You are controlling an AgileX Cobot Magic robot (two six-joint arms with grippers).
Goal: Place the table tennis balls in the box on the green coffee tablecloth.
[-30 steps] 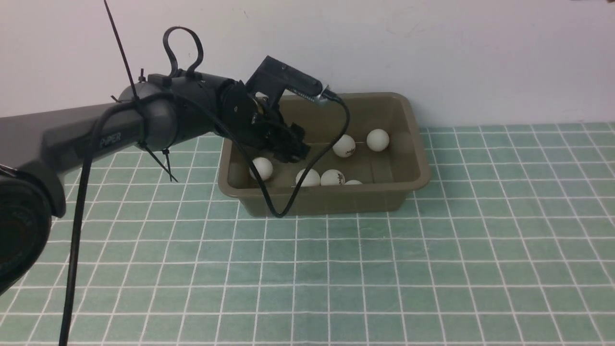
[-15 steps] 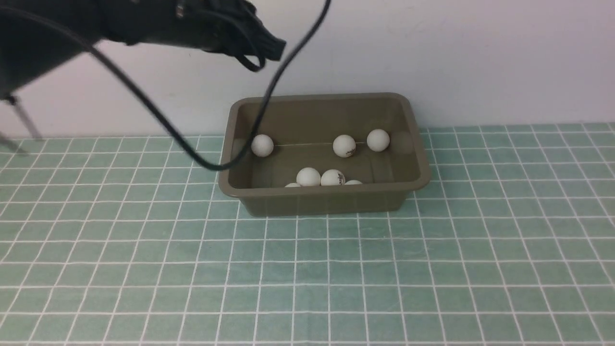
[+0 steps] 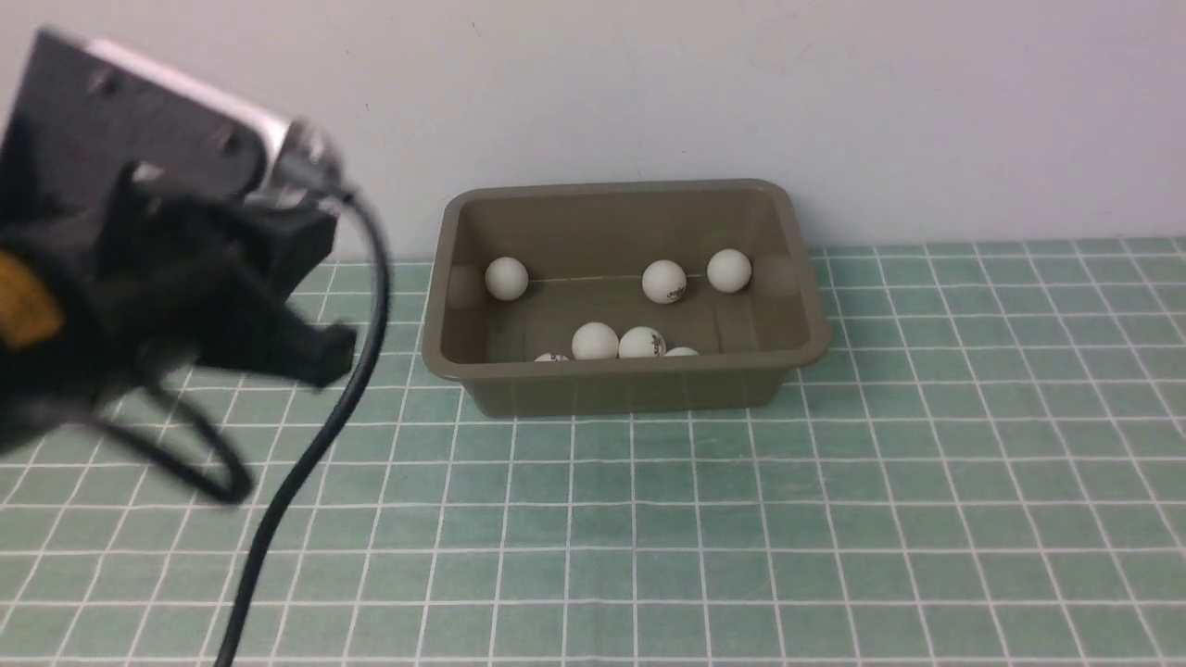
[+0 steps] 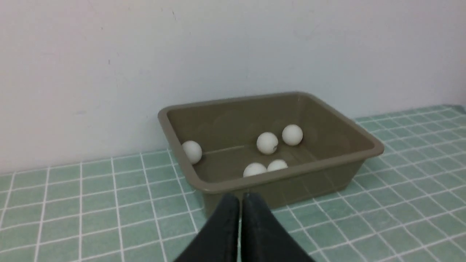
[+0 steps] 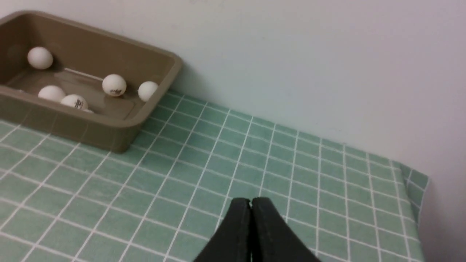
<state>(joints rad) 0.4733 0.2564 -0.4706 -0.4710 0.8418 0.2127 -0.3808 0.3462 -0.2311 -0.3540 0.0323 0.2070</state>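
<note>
The left gripper [image 4: 240, 198], two black tapered fingers, was pressed together with nothing between them, its tips pointing toward the near wall of the box. In the front view it showed only as a blurred black mass with a silver-edged camera block and a trailing black cable [image 3: 306, 463], raised at the left and well apart from the box. The right gripper [image 5: 251, 203], of the same black make, was likewise pressed shut and empty, hanging over bare cloth well to the right of the box.

The box [image 3: 630, 384], a rectangular olive-brown plastic tub with rounded corners, a flared rim and sloping walls, stood on the cloth close to the white wall [image 3: 834, 93]. Inside lay the table tennis balls [image 3: 663, 281], small matte white spheres, some bearing a small dark printed mark. Three sat along the far side: one at the left, two near each other at the right. The others lay against the near wall, two of them mostly hidden by the rim.

The green coffee tablecloth [image 3: 834, 519], pale mint with thin white lines forming small squares, covered the table under everything.
</note>
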